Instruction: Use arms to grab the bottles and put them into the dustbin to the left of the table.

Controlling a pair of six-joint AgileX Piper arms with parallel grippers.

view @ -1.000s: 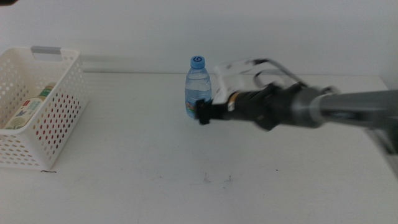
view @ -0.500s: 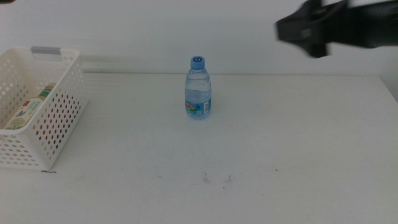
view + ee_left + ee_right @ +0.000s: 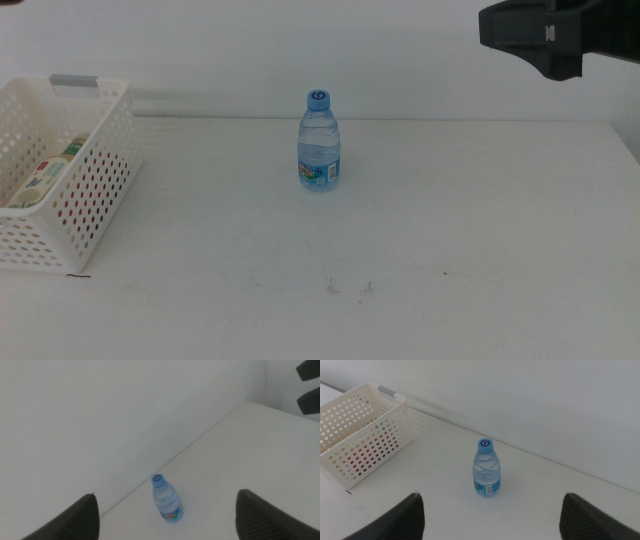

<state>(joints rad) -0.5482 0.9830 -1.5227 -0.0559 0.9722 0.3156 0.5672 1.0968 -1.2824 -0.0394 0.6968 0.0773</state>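
In the middle view we see the water bottle (image 3: 319,141) upright on the table (image 3: 420,230), well apart from the right gripper (image 3: 545,35), which hangs high at the upper right as a dark blurred block, cut off by the frame. Its jaws cannot be made out here. The dustbin (image 3: 95,170) sits far beyond the bottle from that gripper, and only this view shows the tea bottle (image 3: 45,176) lying inside it; red shows through the holes, too indistinct to name.

In the left wrist view, the left gripper (image 3: 165,512) is spread wide, only its two jaw tips showing; the water bottle (image 3: 167,500) stands between and beyond them, untouched. The other gripper (image 3: 310,387) is clipped at the corner.

In the right wrist view, the right gripper (image 3: 490,512) is spread wide, with the water bottle (image 3: 487,468) ahead between the jaws and the dustbin (image 3: 362,430) off to one side, its contents hard to read.
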